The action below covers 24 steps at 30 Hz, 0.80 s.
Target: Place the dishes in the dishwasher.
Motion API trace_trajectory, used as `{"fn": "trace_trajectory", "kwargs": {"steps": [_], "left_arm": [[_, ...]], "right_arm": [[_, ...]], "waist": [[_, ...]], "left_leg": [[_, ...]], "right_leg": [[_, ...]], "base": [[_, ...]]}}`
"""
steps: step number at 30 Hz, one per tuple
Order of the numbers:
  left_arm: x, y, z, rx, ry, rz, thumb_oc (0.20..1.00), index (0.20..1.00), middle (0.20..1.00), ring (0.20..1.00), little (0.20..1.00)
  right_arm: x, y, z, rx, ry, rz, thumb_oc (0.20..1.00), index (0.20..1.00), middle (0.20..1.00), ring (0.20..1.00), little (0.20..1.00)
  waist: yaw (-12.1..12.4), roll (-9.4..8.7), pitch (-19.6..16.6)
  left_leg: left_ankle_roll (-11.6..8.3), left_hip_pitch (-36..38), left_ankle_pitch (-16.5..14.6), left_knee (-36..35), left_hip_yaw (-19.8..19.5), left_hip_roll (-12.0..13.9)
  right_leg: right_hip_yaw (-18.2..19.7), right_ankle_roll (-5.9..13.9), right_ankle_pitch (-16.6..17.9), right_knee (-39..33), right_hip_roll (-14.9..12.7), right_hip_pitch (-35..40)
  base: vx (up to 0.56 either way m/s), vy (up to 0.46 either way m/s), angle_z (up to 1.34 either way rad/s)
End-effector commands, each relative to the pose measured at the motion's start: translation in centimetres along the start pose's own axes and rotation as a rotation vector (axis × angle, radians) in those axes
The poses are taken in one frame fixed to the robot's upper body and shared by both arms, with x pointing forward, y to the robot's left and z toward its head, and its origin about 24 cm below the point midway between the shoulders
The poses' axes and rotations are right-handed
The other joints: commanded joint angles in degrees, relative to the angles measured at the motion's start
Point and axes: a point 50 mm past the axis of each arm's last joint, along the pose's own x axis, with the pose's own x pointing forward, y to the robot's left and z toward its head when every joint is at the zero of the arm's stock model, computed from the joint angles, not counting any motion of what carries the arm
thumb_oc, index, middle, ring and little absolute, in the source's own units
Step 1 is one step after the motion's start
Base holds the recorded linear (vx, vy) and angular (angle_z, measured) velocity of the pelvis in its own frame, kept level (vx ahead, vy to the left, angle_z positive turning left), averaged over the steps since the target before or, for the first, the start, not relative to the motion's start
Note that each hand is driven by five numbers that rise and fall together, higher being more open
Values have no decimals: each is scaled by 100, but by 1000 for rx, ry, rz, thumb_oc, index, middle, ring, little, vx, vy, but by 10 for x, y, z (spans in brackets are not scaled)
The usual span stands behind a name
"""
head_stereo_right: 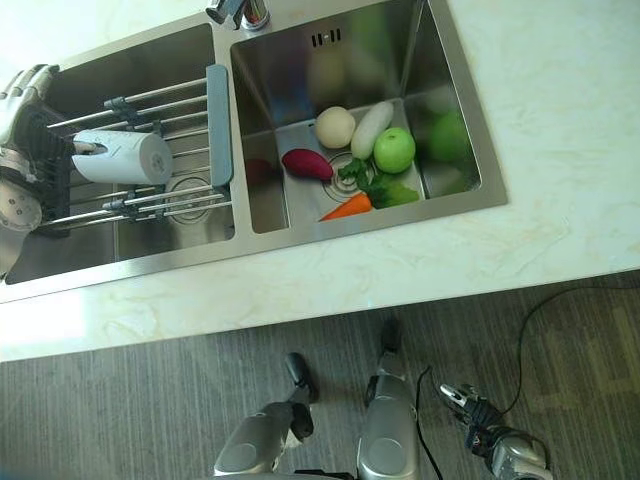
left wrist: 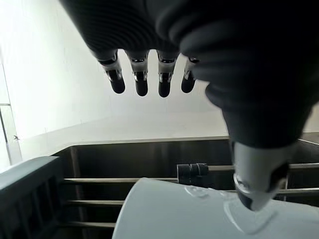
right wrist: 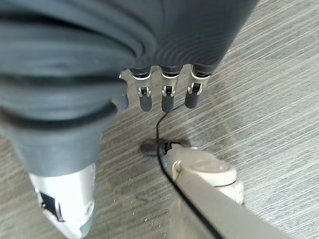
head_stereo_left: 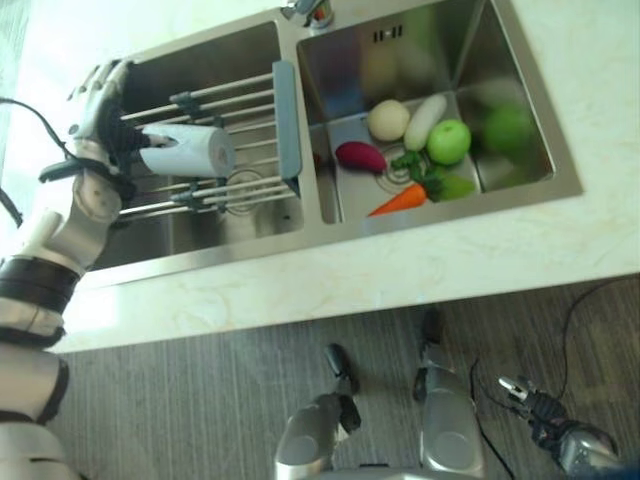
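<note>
Left arm reaching up the far left, left hand (head_stereo_left: 100,110) raised with fingers (left wrist: 141,82) straight and thumb (left wrist: 256,179) apart, right hand (head_stereo_left: 535,405) hanging low at the near right, its fingers (right wrist: 167,97) straight and relaxed

A white cup (head_stereo_left: 190,150) lies on a steel rack (head_stereo_left: 215,140) with a grey-blue end bar. The sink (head_stereo_left: 250,45) is brushed steel, the counter (head_stereo_left: 400,265) cream with pale marbling. In the right basin: green apple (head_stereo_left: 449,141), orange carrot (head_stereo_left: 399,199), purple sweet potato (head_stereo_left: 360,157), white radish (head_stereo_left: 424,121), cream onion (head_stereo_left: 388,119). The floor (head_stereo_left: 200,400) is grey, streaked.
</note>
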Motion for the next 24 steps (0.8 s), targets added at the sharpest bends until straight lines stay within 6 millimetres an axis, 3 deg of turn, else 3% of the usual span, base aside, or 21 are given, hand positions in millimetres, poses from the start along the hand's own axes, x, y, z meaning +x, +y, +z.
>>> {"fn": "trace_trajectory", "kwargs": {"steps": [1,8,24], "left_arm": [[12,44,-10,104,-1,106,1000,1000,1000,1000,1000],[8,33,-7,160,-69,-51,1000,1000,1000,1000,1000],[-5,32,-15,138,-120,-101,1000,1000,1000,1000,1000]], "right_arm": [[1,4,-7,56,20,-9,1000,1000,1000,1000,1000],[-1,-4,-5,76,24,-49,1000,1000,1000,1000,1000],[-1,-4,0,69,5,-40,1000,1000,1000,1000,1000]], "waist": [[11,-216,-74],[33,-178,-22],[129,-41,-128]], "left_leg": [[-72,-592,-491,377,-660,-121],[-93,-559,-469,316,-673,-131],[-144,-405,-399,132,-688,-185]], "right_leg": [[121,869,-583,183,-251,50],[98,899,-545,170,-271,61],[-5,965,-492,63,-396,222]], "base": [[-56,4,-1],[-17,0,0],[-2,2,0]]}}
